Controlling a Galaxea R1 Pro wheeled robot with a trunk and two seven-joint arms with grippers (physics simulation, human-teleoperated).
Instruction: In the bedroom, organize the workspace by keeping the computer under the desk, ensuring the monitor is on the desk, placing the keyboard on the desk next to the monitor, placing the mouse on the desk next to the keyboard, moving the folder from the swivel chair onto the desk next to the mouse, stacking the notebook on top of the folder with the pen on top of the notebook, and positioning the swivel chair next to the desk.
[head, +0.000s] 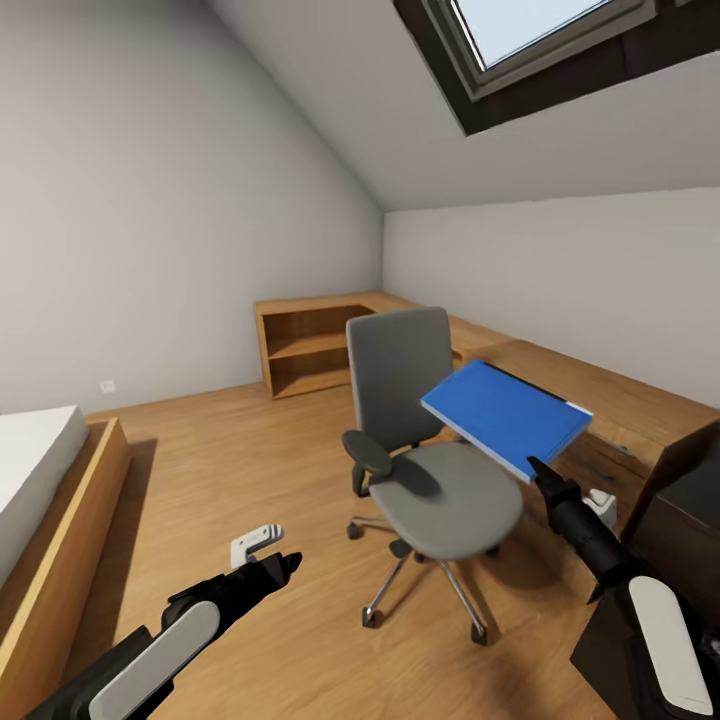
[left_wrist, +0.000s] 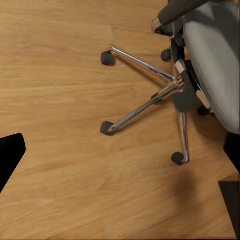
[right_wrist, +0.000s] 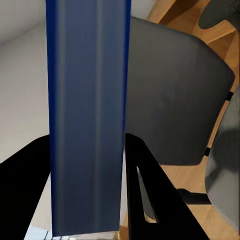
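Bedroom: right gripper (head: 537, 470) gripping folder (head: 505, 416) aloft

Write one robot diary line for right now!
right tool: shut on folder, lifted | swivel chair: seat bare | left tool: low, holds nothing

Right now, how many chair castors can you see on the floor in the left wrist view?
5: on the swivel chair, three on chrome legs, two partly tucked beneath the seat.

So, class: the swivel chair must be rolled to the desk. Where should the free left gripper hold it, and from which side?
Probably the nearer rounded armrest of the swivel chair, approached from the robot's left, where the left gripper already hovers low. It juts out sideways, thin enough to pinch. The right gripper holds the folder.
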